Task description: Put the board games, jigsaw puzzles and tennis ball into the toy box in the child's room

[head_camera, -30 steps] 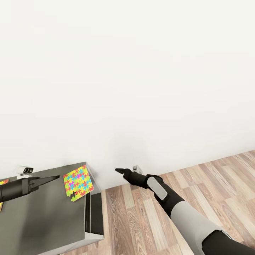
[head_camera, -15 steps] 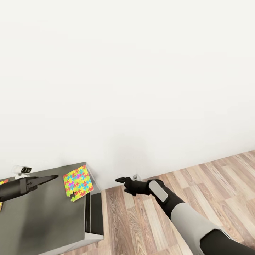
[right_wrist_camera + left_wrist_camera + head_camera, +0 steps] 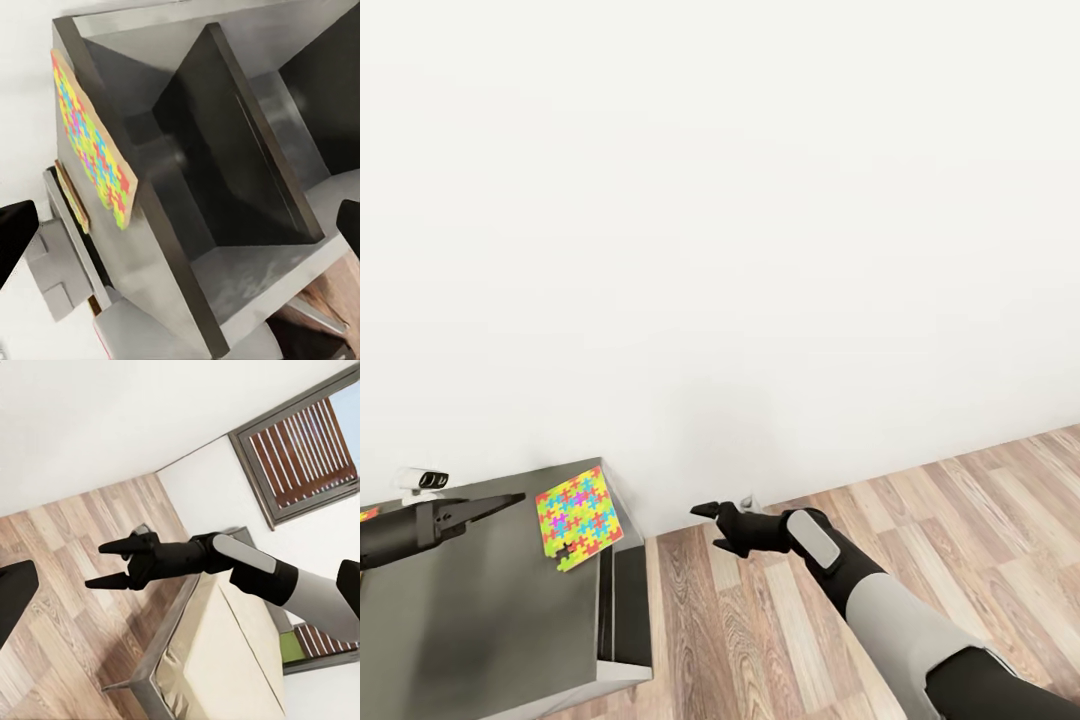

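Here, the robot is facing a white wall (image 3: 760, 200) above a wood-plank floor (image 3: 760, 620).
Table: the dark grey table (image 3: 470, 620) is standing at the left of the head view, against the wall.
Jigsaw puzzle: one multicoloured jigsaw puzzle (image 3: 578, 515) is lying flat on the table top, at its far right corner, with one piece sticking out at its near edge. From the right wrist view the same sheet (image 3: 94, 154) is showing on the top.
Left gripper: the left gripper (image 3: 500, 503) is hanging over the table, near the puzzle but apart from it; how far it is opened, I cannot tell.
Right gripper: the right gripper (image 3: 710, 523) is standing over the floor beside the table, fingers (image 3: 112, 547) spread apart, holding nothing.
Bed: a beige bed (image 3: 225, 660) is showing behind the right arm in the left wrist view.
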